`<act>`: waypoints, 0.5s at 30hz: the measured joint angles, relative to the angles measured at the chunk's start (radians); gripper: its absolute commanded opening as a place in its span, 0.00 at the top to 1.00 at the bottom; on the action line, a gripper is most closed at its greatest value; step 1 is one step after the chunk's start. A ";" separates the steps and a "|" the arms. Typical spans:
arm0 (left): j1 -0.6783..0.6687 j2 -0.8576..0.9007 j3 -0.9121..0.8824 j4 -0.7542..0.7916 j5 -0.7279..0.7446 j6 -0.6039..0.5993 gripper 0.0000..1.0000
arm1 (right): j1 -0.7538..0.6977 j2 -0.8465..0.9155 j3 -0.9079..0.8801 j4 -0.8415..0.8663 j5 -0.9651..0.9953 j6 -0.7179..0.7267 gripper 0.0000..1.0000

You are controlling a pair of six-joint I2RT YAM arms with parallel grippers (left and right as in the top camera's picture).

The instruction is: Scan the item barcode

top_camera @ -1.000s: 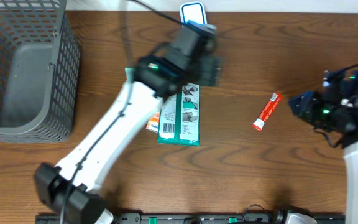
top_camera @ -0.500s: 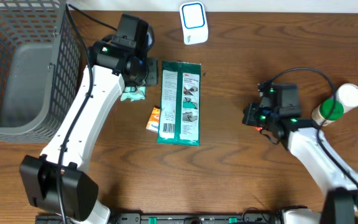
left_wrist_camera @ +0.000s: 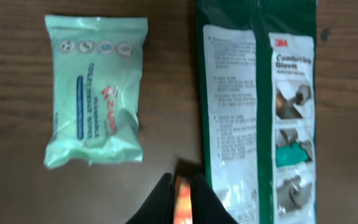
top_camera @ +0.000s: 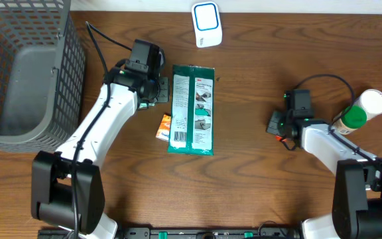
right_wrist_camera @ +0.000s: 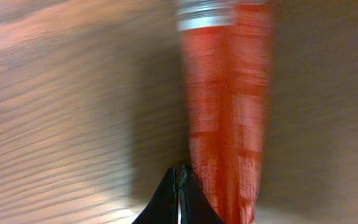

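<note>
Sitting pressed together beside the red tube (right_wrist_camera: 229,124), the right fingers (right_wrist_camera: 163,208) are holding nothing. Their tips are meeting just at the tube's left edge, and the tube is lying flat on the worktop (top_camera: 257,192). A second ago this arm was hanging back at the right edge with the tube lying in the open. It has since reached in over the tube and closed, so the overhead view is now showing only a sliver of red under the wrist. The reach has also uncovered a white bottle with a green cap (top_camera: 358,113) near the right edge.

The left fingers (left_wrist_camera: 157,208) are likewise together and empty. That arm has swung off the green 3M package (left_wrist_camera: 260,112), which it was covering a second ago, and is now sitting just to the package's left, over the mint wipes pack (left_wrist_camera: 95,118). The orange packet (top_camera: 164,126) is showing between the tips but is lying on the wood further on, not clamped.

For the task this is looking like a closure that caught nothing — no item is lifted, and the scanner (top_camera: 205,25) is sitting at the far edge, well apart from both arms. The right fingers would probably need to open and straddle the tube before anything can be carried there.
</note>
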 measured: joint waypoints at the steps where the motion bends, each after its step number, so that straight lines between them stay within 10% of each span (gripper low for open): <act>1: 0.000 0.005 -0.013 0.019 0.000 0.000 0.88 | -0.018 -0.002 0.004 -0.023 0.024 0.008 0.99; 6: -0.009 0.057 -0.048 0.088 0.000 0.000 0.88 | -0.119 -0.005 0.024 -0.109 0.069 0.029 0.92; 15: -0.052 0.146 -0.048 0.131 0.002 0.000 0.87 | -0.150 -0.005 0.168 -0.278 -0.329 -0.068 0.37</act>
